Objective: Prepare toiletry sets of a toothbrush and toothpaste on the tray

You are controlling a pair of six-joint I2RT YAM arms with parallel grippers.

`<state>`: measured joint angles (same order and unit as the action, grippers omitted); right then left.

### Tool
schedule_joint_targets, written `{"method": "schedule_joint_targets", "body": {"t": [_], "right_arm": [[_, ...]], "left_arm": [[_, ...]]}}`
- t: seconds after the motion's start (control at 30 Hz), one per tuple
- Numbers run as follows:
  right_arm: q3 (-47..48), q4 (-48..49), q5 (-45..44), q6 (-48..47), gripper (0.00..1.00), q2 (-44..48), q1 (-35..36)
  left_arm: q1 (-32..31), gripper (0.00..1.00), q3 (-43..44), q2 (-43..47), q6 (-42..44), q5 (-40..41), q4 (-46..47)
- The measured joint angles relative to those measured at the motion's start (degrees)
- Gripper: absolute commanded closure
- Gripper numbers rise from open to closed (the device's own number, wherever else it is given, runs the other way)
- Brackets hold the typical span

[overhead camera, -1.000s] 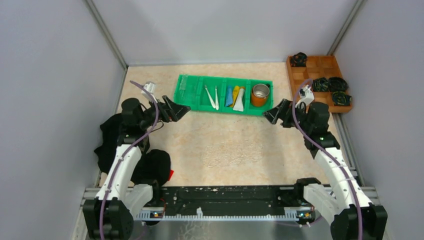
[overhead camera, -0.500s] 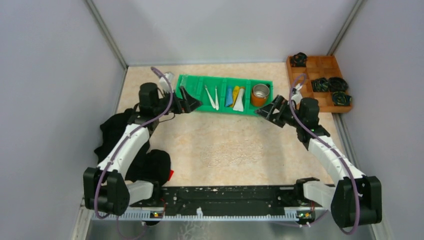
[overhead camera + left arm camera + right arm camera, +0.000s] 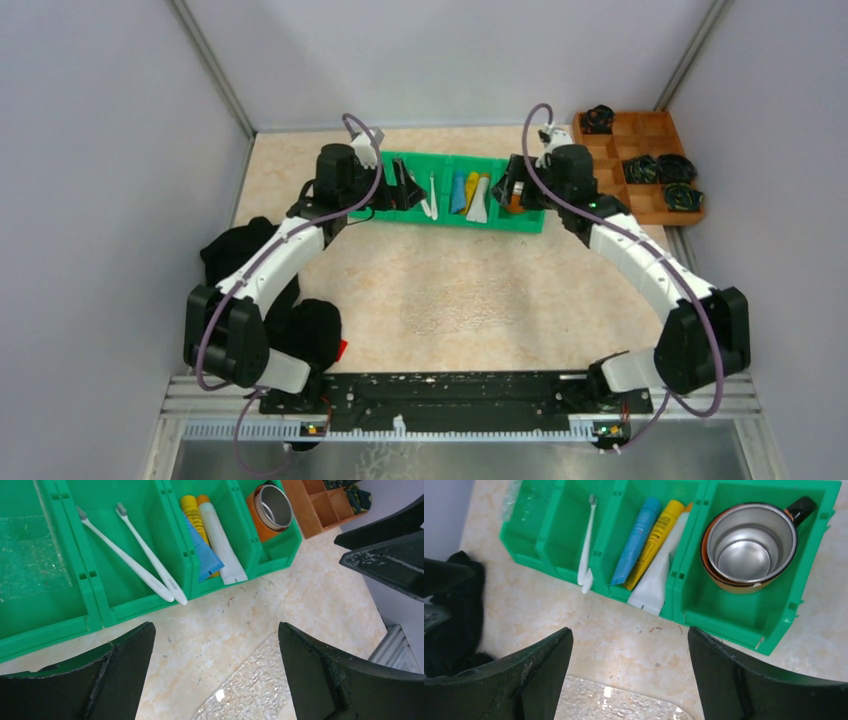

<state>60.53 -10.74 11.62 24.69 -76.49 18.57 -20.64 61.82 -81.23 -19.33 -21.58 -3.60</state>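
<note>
Green bin (image 3: 100,616), white toothbrushes (image 3: 150,555), blue/yellow/white toothpaste tubes (image 3: 222,545).

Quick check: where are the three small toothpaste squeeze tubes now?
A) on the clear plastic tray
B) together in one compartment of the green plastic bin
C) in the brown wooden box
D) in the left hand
B: the blue squeeze tube, yellow squeeze tube and white squeeze tube lie side by side in one compartment of the green plastic bin, between the thin white toothbrushes and the orange steel-lined cup.

Outstretched left hand (image 3: 215,635) and right hand (image 3: 629,634), both splayed wide.
</note>
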Motion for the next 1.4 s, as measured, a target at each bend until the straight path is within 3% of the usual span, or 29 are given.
{"method": "schedule_joint_targets", "body": {"t": [0.03, 0.07, 0.23, 0.43, 0.6, 0.77, 0.87, 1.07, 1.23, 1.4], "right_arm": [[1.2, -0.7, -2.9, -1.4, 0.54, -1.8, 1.3], [1.7, -1.1, -4.6, -2.6, 0.6, -2.9, 2.0], [2.6, -2.9, -12.7, -5.4, 0.59, -7.3, 3.6], [5.9, -4.2, -20.8, -8.8, 0.57, -12.5, 3.5], [10.5, -3.8, -24.6, -11.5, 0.7, -17.4, 3.5], [16.2, -3.6, -26.1, -12.6, 0.7, -24.5, 3.5], [18.7, -3.9, -26.0, -13.0, 0.65, -28.2, 3.5], [20.9, -4.7, -25.0, -13.1, 0.63, -29.9, 3.5], [18.9, -4.5, -24.7, -12.5, 0.63, -27.9, 3.8], [10.6, -5.3, -23.9, -11.0, 0.63, -18.0, 3.9]], "left_arm": [[0.0, 0.06, 0.2, -0.5, 0.1, 0.8, 0.1], [-0.1, 0.08, 0.3, -1.0, 0.1, 1.6, 0.1], [-0.3, 0.25, 2.0, -4.5, 0.3, 3.6, 0.1], [-0.3, 0.17, 3.2, -8.6, 1.0, 5.8, -0.3], [-0.3, 0.14, 3.2, -9.5, 1.5, 8.4, -1.6], [-0.3, 0.13, 3.2, -9.5, 1.6, 9.6, -2.6], [-0.3, 0.11, 3.2, -9.5, 1.7, 10.4, -2.9], [-0.2, 0.11, 4.1, -9.7, 2.5, 14.4, -4.4], [1.6, 0.14, 10.5, -13.5, 2.8, 19.1, -6.3], [6.0, 0.21, 16.4, -18.1, 3.8, 23.6, -7.4]]}}
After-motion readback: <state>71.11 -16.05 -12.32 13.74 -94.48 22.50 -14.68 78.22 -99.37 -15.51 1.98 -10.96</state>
